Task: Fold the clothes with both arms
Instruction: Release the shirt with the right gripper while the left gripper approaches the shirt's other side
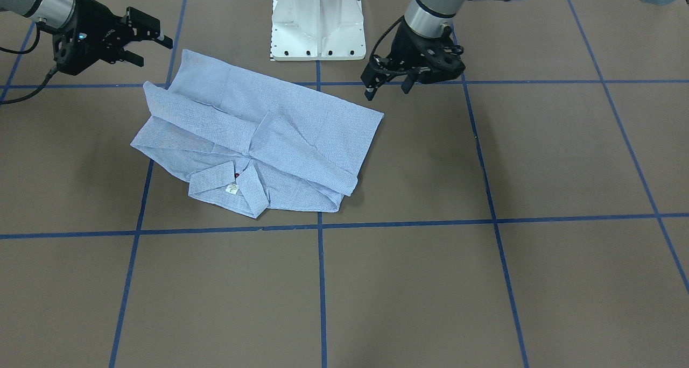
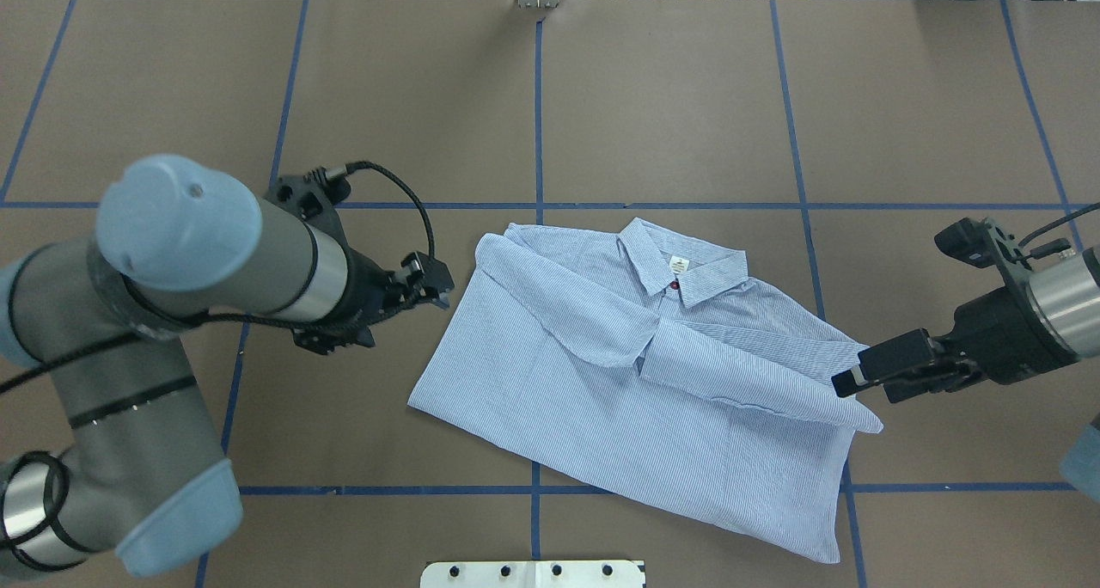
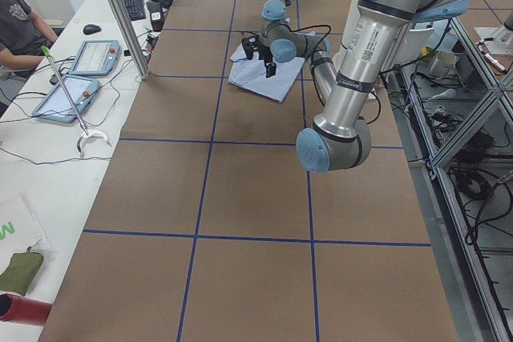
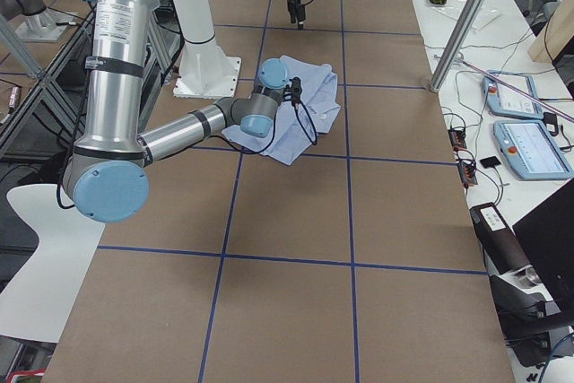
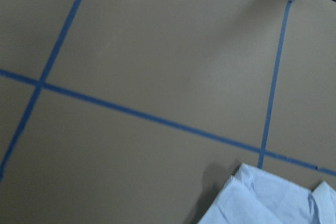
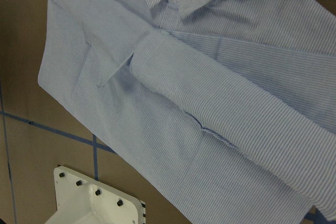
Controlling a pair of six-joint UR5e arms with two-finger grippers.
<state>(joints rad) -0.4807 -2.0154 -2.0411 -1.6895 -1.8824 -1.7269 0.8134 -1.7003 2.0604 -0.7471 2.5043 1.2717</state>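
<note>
The shirt (image 2: 653, 382) is lying flat on the brown surface (image 2: 670, 98), a little right of the middle. Its collar (image 2: 640, 235) is pointing toward the far side and its hem is running slantwise along the near side, close to the white pedestal (image 1: 316, 21). Both sleeves are lying folded inward: the left sleeve (image 2: 559, 300) is crossing down toward the buttons, and the right sleeve (image 2: 756, 377) is stretching across the front out to the right edge. Judging by this, the sleeve folds are looking done and the work is sitting between folds, with the body not yet folded in half. The left pincer (image 1: 387, 91) is hovering just beside the shirt's left edge with its fingers spread apart, gripping nothing and touching no cloth. The right pincer (image 1: 155, 52) is hanging at the right edge near the end of the right sleeve, its fingers likewise spread and carrying nothing. From overhead its tip is overlapping the cloth edge, though the front view is showing it apart from the fabric. The next move is probably calling for both pincers to drop to matching spots at the two ends of one edge, pinch all layers together, and carry that edge across evenly. The folded sleeves are lying loose and could slide out if one side is lifted sooner.
</note>
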